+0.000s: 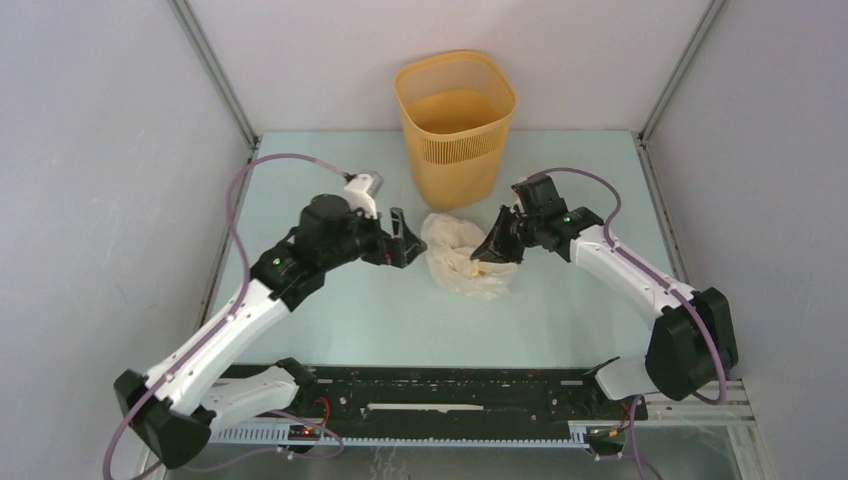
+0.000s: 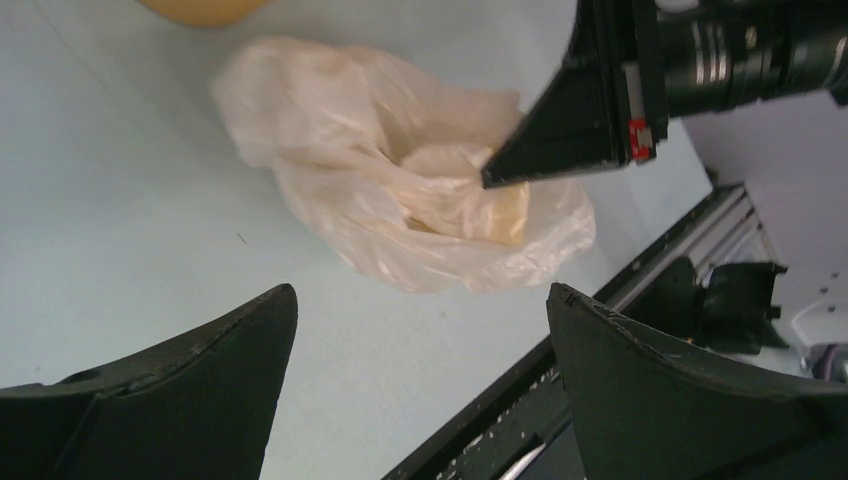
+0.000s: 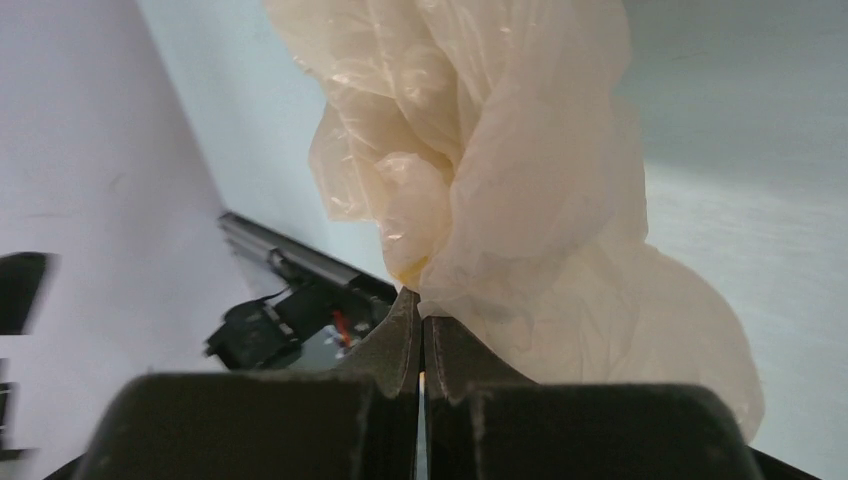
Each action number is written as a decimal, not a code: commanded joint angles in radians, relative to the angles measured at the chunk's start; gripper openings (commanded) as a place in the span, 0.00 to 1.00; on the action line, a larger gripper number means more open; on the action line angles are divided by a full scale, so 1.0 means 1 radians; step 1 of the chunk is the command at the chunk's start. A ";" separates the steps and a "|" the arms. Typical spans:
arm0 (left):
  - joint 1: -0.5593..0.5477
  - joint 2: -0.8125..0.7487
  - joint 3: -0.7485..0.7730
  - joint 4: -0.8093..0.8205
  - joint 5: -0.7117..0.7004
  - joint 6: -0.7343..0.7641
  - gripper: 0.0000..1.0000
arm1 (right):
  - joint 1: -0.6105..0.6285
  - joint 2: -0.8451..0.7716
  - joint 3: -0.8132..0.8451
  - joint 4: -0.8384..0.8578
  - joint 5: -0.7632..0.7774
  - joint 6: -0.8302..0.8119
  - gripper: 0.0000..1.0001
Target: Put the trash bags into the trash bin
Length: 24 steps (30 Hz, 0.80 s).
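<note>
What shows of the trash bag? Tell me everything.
The trash bag is thin, translucent cream-white plastic, crinkled into a loose heap with a trace of yellow in its folds. It lies on the table in front of the trash bin, outside it. The right gripper is shut on a fold at its right side; the left gripper stands open beside it, not touching.

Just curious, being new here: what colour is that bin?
The trash bin is orange-yellow, seen best in the top view.
</note>
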 commanded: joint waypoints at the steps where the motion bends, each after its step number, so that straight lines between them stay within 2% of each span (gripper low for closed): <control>1: -0.044 0.086 0.090 -0.043 0.056 0.047 0.99 | 0.025 0.074 -0.003 0.210 -0.123 0.141 0.09; 7: -0.046 0.134 0.090 -0.072 0.067 0.062 0.99 | 0.048 0.126 -0.004 0.361 -0.222 0.175 0.50; 9: -0.046 0.148 0.082 -0.078 0.052 0.048 0.97 | 0.035 0.090 -0.003 0.332 -0.216 0.121 0.61; 12: -0.047 0.171 0.085 -0.074 0.067 0.039 0.96 | -0.002 0.011 -0.003 0.198 -0.143 -0.010 0.72; 16: -0.058 0.239 0.104 -0.059 0.083 0.040 0.92 | -0.058 -0.042 -0.004 0.052 -0.126 -0.154 0.73; 20: -0.141 0.357 0.187 -0.086 0.055 0.071 0.87 | -0.078 -0.076 -0.003 -0.082 -0.078 -0.248 0.73; 24: -0.198 0.500 0.288 -0.160 -0.038 0.068 0.75 | -0.079 -0.104 -0.004 -0.173 0.000 -0.304 0.74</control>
